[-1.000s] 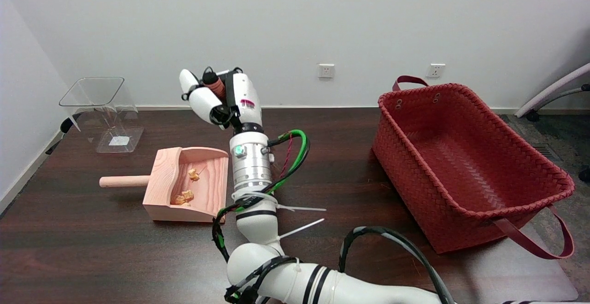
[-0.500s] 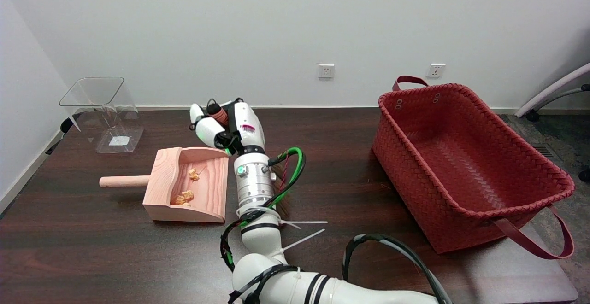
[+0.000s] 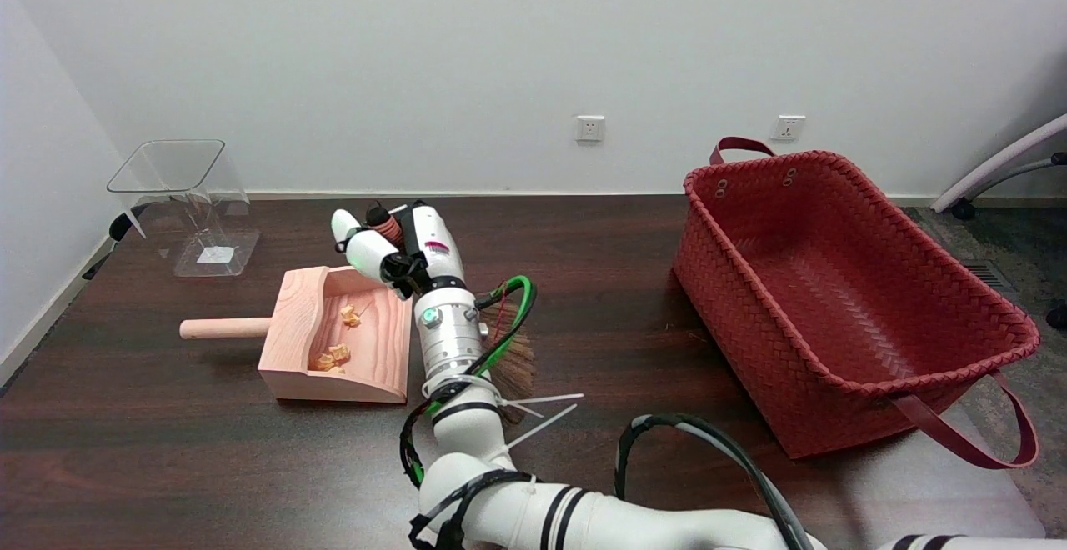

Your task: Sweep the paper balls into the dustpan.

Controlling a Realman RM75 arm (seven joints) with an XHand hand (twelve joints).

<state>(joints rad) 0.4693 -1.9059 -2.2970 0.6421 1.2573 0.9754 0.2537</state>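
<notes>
Just behind the open end of the wooden dustpan [image 3: 338, 337], the right hand [image 3: 392, 242] is seen with its fingers curled around the reddish-brown handle of a small brush [image 3: 510, 354] — the handle's top shows between the fingers, while the brown bristles fan out lower down, beside the arm's silver wrist section, close to or on the dark tabletop [image 3: 167, 450]. The dustpan is laid flat, its round handle pointing to the picture's left and its open mouth turned toward the arm. Orange paper balls [image 3: 333, 356] are found inside it — one small piece near the middle, a larger clump nearer the front wall. A clear plastic container [image 3: 187, 200] is placed at the far left corner, and a red woven basket [image 3: 834, 292] is set well apart on the right.
</notes>
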